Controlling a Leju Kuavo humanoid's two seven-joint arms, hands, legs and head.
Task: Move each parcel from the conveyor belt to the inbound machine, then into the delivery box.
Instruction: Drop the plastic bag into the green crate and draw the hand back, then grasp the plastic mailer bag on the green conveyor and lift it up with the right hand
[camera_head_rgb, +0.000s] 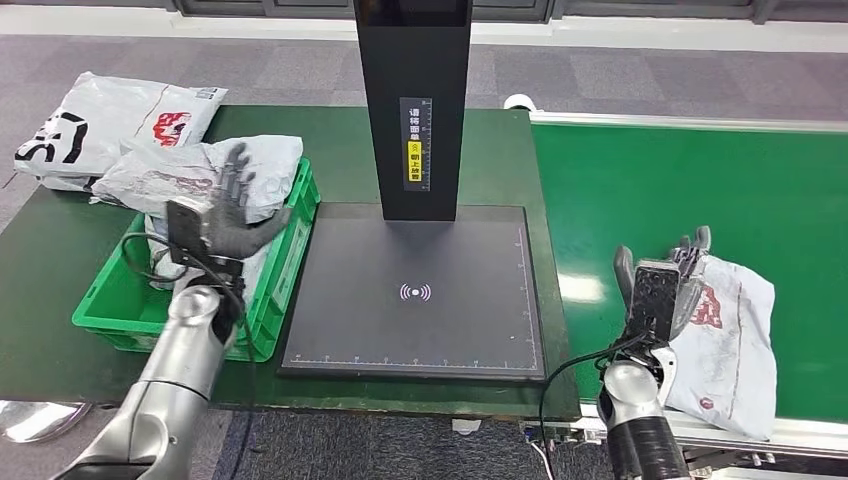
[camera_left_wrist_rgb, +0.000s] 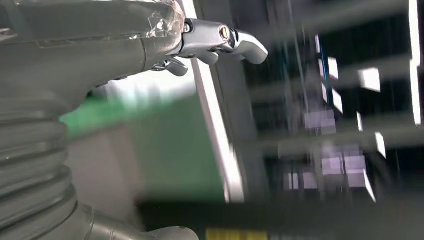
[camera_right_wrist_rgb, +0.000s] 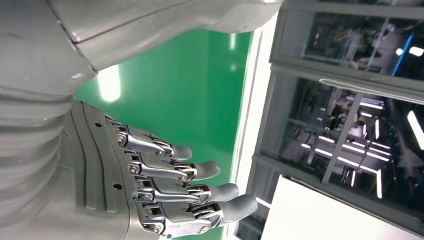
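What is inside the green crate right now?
The green crate holds a white parcel piled above its rim, with more white plastic beneath. The left hand and forearm, raised open in front, cover the crate's middle, so how many parcels lie inside cannot be told.

The scanner pad (camera_head_rgb: 415, 290) lies bare, open to approach from both sides. The black post (camera_head_rgb: 412, 100) blocks its far edge. Parcels (camera_head_rgb: 200, 170) heap above the green crate (camera_head_rgb: 285, 270), crowding its opening. The conveyor belt (camera_head_rgb: 680, 190) is unobstructed beyond the white parcel (camera_head_rgb: 735, 340).
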